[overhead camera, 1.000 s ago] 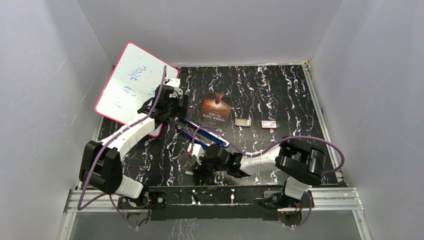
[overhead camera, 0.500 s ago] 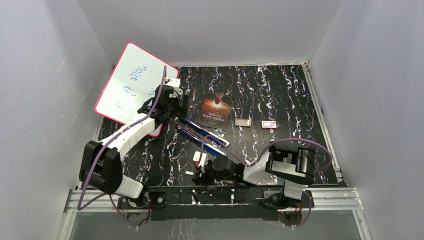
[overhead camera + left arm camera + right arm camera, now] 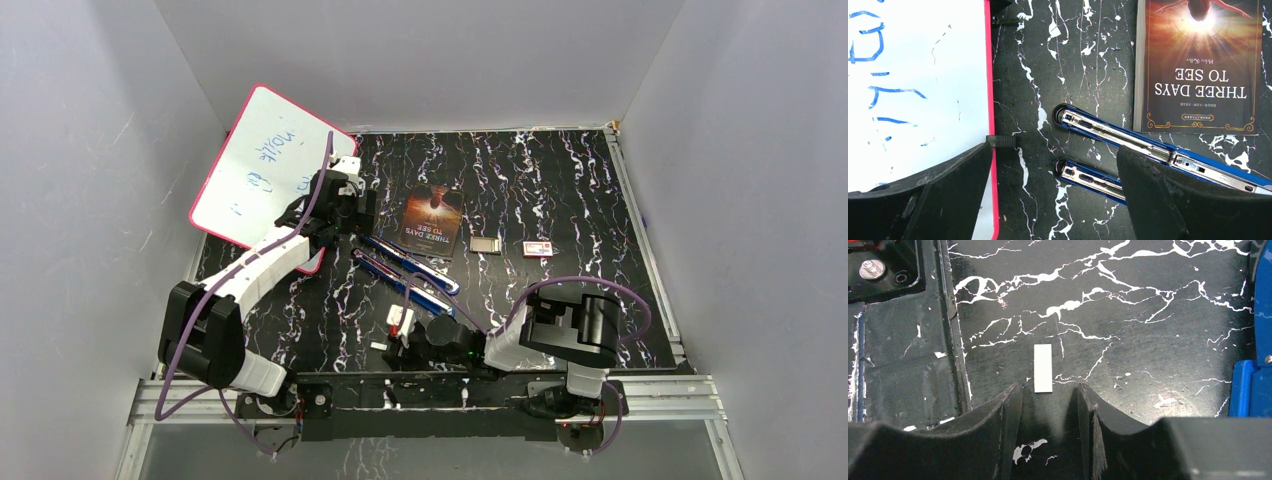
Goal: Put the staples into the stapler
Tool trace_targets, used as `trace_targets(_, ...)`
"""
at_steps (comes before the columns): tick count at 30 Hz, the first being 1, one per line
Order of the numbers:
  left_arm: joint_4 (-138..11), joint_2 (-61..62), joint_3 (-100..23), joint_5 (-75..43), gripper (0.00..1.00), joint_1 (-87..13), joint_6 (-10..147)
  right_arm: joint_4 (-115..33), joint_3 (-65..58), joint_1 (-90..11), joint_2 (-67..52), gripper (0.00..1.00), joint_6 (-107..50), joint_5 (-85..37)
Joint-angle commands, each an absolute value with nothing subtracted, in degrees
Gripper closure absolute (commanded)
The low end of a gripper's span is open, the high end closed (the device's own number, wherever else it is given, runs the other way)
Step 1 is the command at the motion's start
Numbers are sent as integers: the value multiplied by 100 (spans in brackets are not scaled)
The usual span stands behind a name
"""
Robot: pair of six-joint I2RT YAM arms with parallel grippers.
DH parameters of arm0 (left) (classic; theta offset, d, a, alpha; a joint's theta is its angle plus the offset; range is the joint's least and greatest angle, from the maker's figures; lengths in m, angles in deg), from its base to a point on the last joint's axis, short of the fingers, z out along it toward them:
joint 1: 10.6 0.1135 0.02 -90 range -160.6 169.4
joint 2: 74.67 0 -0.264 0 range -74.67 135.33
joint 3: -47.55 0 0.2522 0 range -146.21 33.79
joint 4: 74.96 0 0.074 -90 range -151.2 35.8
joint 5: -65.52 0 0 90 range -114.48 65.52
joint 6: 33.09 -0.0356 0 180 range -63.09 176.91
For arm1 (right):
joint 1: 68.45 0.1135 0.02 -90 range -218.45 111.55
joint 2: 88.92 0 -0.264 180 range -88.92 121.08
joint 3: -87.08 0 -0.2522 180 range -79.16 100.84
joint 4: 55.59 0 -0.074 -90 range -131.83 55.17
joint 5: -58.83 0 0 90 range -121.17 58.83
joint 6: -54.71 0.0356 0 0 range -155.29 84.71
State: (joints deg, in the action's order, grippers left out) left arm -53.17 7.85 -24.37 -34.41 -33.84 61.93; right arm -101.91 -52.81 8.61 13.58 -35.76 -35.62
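Note:
The blue stapler (image 3: 405, 268) lies swung open in two long halves, its metal channels facing up (image 3: 1128, 140). My left gripper (image 3: 1054, 148) hovers over the stapler's left ends, its jaws spread wide and empty; it is also in the top view (image 3: 338, 205). A short pale strip of staples (image 3: 1043, 368) lies flat on the black marbled table, just ahead of my right gripper (image 3: 1048, 388). That gripper is low at the near edge (image 3: 405, 340), partly open, with nothing between its fingers. Another silvery-grey staple piece (image 3: 485, 244) lies beside the book.
A book (image 3: 433, 220) lies behind the stapler. A pink-rimmed whiteboard (image 3: 262, 165) leans at the back left, close to my left gripper. A small red-and-white box (image 3: 538, 249) sits right of centre. The table's metal front rail (image 3: 893, 270) runs just left of the staple strip.
My right arm has folded lower toward the near edge, uncovering the stapler's near end. Its jaws have narrowed a little. The left arm has not moved.

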Motion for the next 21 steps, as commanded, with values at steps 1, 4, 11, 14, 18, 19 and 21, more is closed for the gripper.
trace_targets(1,-5250,671,-2580,-3454,6,-3372,6146,-9806,-5248,887,1623,50,-3760,-3570)
trace_targets(4,-5250,674,-2580,-3452,6,-3372,6145,-9782,-5227,883,1659,53,-3767,-3583)
trace_targets(11,-5250,652,-2576,-3462,6,-3372,6139,-9694,-5147,881,1737,63,-3764,-3551)
trace_targets(14,-5250,640,-2572,-3456,6,-3372,6139,-9686,-5140,888,1740,70,-3773,-3541)
trace_targets(18,-5250,636,-2572,-3443,6,-3372,6141,-9672,-5122,888,1724,82,-3795,-3504)
trace_targets(19,-5250,636,-2572,-3449,6,-3372,6140,-9668,-5124,883,1707,84,-3803,-3482)
trace_targets(21,-5259,629,-2572,-3443,6,-3372,6148,-9644,-5121,887,1639,89,-3855,-3398)
